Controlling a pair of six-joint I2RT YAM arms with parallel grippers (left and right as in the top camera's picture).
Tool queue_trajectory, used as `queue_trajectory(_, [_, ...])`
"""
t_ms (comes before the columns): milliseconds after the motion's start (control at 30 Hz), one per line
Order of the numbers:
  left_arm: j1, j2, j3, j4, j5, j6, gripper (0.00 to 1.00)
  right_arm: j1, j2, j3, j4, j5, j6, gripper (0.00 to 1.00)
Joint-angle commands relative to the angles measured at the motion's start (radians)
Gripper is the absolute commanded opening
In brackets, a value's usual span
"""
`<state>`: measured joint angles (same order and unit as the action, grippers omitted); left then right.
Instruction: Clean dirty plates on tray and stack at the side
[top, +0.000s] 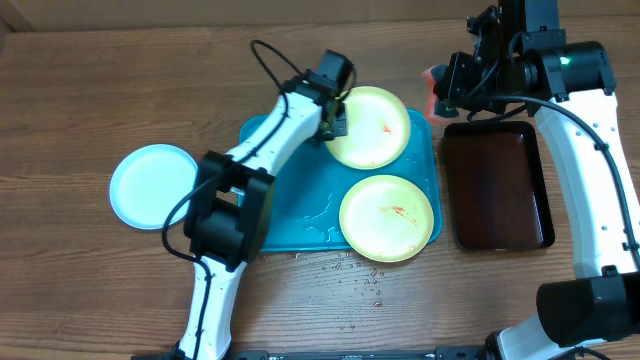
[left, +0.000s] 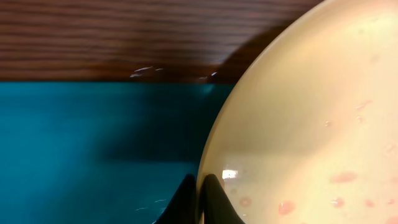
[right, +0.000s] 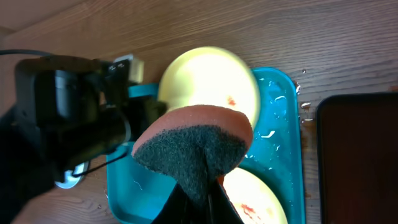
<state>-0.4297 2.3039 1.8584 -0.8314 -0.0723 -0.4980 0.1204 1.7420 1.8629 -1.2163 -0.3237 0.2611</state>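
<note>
now the left gripper (left: 199, 190) pinches the rim of the far plate (left: 311, 124); wet, it may slip onto the tray (left: 74, 143) once the right gripper (right: 200, 200), clamped on the sponge (right: 193, 143), scrubs.

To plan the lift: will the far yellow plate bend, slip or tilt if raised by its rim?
Probably stiff: the far yellow plate looks unbent where the left gripper pinches it. It may slip, as the tray looks wet. Held at one edge, it will likely tilt.

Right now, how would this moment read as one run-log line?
left gripper: shut on far yellow plate rim | right gripper: shut on sponge | near yellow plate: smeared, on tray | blue plate: off tray
</note>
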Motion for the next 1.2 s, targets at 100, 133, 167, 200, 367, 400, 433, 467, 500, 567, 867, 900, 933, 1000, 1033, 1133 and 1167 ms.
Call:
queue_trajectory(100, [0.165, -0.035, 0.008, -0.304, -0.024, 0.167, 0.04, 0.037, 0.023, 0.003, 0.008, 0.008, -0.003, 0.04])
queue_trajectory(133, [0.181, -0.035, 0.005, -0.337, -0.023, 0.186, 0.04, 0.046, 0.032, 0.003, 0.011, 0.009, -0.003, 0.04])
queue_trajectory(167, [0.198, -0.035, 0.001, -0.367, -0.023, 0.212, 0.04, 0.058, 0.044, 0.003, 0.015, 0.009, -0.003, 0.04])
queue_trajectory(200, [0.212, -0.035, -0.004, -0.389, -0.023, 0.237, 0.04, 0.069, 0.055, 0.003, 0.021, 0.009, -0.003, 0.04])
queue_trajectory(367, [0.257, -0.035, -0.052, -0.419, -0.006, 0.315, 0.04, 0.145, 0.114, 0.003, 0.061, 0.009, -0.003, 0.04])
queue_trajectory(400, [0.261, -0.035, -0.067, -0.418, 0.01, 0.319, 0.04, 0.162, 0.126, 0.003, 0.068, 0.009, -0.003, 0.04])
queue_trajectory(433, [0.263, -0.035, -0.082, -0.417, 0.024, 0.319, 0.11, 0.178, 0.138, 0.003, 0.071, 0.009, -0.003, 0.04])
queue_trajectory(467, [0.264, -0.035, -0.096, -0.415, 0.04, 0.319, 0.23, 0.19, 0.146, 0.003, 0.076, 0.009, -0.001, 0.04])
queue_trajectory(500, [0.265, -0.035, -0.113, -0.408, 0.055, 0.319, 0.39, 0.204, 0.158, 0.003, 0.081, 0.009, 0.0, 0.04])
queue_trajectory(567, [0.267, -0.035, -0.15, -0.384, 0.085, 0.311, 0.81, 0.233, 0.184, 0.003, 0.09, 0.009, 0.0, 0.04])
queue_trajectory(867, [0.275, -0.035, -0.242, -0.264, 0.18, 0.262, 0.72, 0.316, 0.295, 0.003, 0.13, 0.009, 0.007, 0.04])
queue_trajectory(900, [0.275, -0.035, -0.242, -0.259, 0.176, 0.262, 0.66, 0.319, 0.303, 0.003, 0.134, 0.008, 0.009, 0.04])
queue_trajectory(933, [0.275, -0.035, -0.242, -0.254, 0.171, 0.262, 0.63, 0.321, 0.311, 0.003, 0.135, 0.009, 0.014, 0.04])
queue_trajectory(1000, [0.275, -0.035, -0.242, -0.249, 0.162, 0.262, 0.54, 0.324, 0.326, 0.003, 0.143, 0.008, 0.026, 0.04])
queue_trajectory(1033, [0.275, -0.035, -0.242, -0.249, 0.157, 0.262, 0.47, 0.325, 0.33, 0.003, 0.146, 0.008, 0.027, 0.04])
queue_trajectory(1133, [0.275, -0.035, -0.242, -0.248, 0.147, 0.262, 0.25, 0.332, 0.348, 0.003, 0.161, 0.008, 0.027, 0.04])
queue_trajectory(1167, [0.275, -0.035, -0.242, -0.247, 0.148, 0.262, 0.19, 0.337, 0.354, 0.002, 0.166, 0.009, 0.027, 0.04])
